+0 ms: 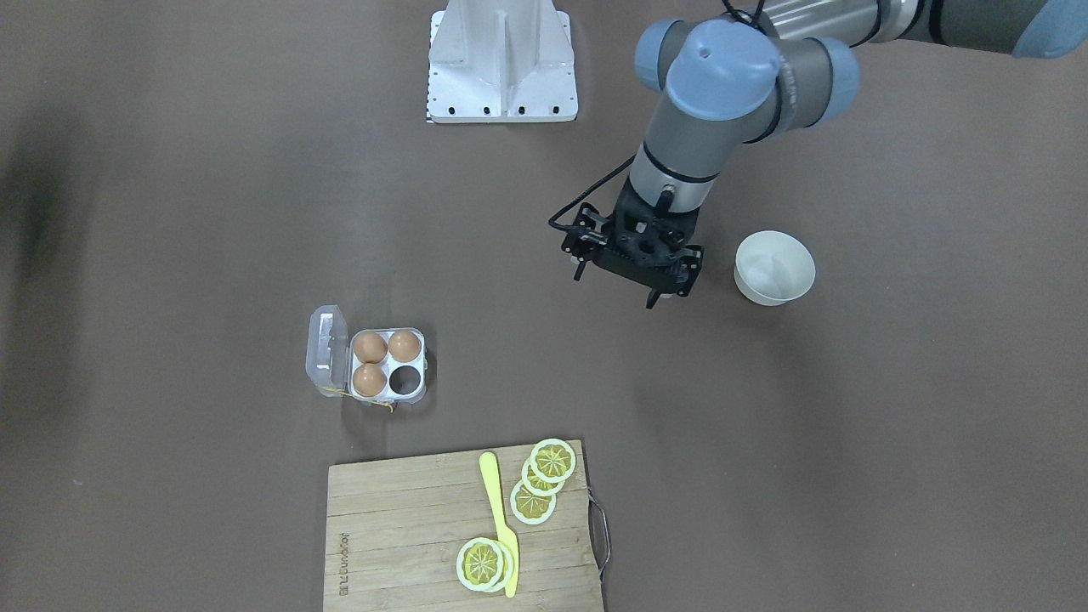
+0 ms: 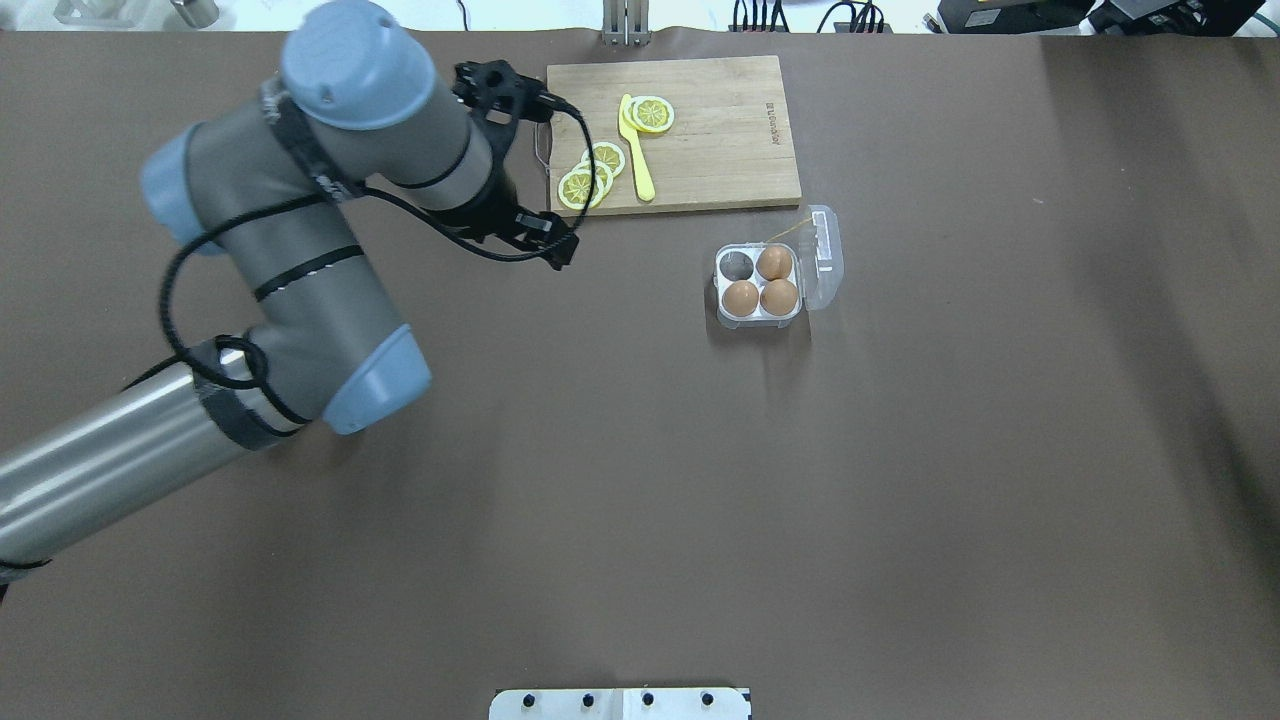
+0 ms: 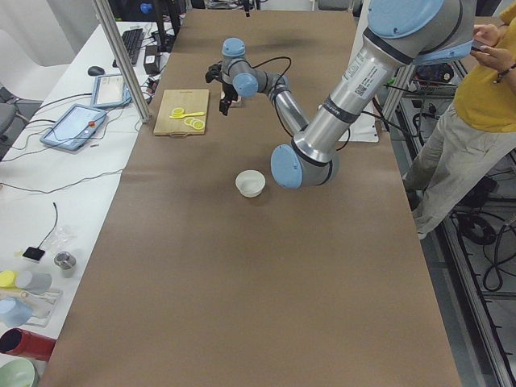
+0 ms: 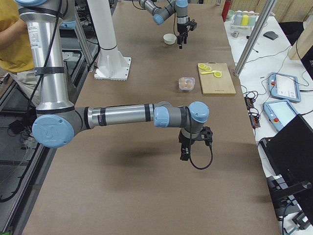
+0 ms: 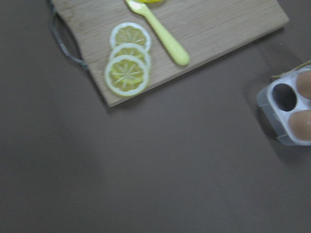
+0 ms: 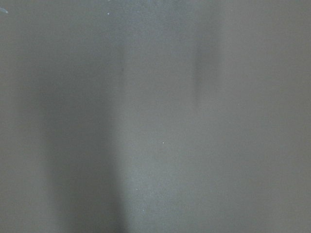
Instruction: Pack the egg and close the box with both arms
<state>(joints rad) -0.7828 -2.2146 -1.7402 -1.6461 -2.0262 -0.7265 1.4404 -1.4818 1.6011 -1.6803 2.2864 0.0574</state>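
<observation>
Status from the floor: box sits on the worktop with its lid hinged open on the side toward the robot's right. Three brown eggs are seated in three cells and the fourth cell is empty (can't say which egg the task means, they all look alike). No loose egg visible anywhere around the box. The white bowl, well apart from the box on the robot's left, looks empty. Left claw hangs over the worktop between box and bowl, nearer the bowl, jaws spread wide with nothing between them. Right claw is well apart from the box toward the robot's right end. Only a side camera catches it, its jaws are spread wide, and its wrist view shows just bare worktop. My read: packing looks done and closing is not begun. What's left is folding the lid over the eggs and pressing it down, probably with one claw steadying the box. Neither claw is near the box. The cutting board, near the box on its far side from the robot, looks irrelevant.
</observation>
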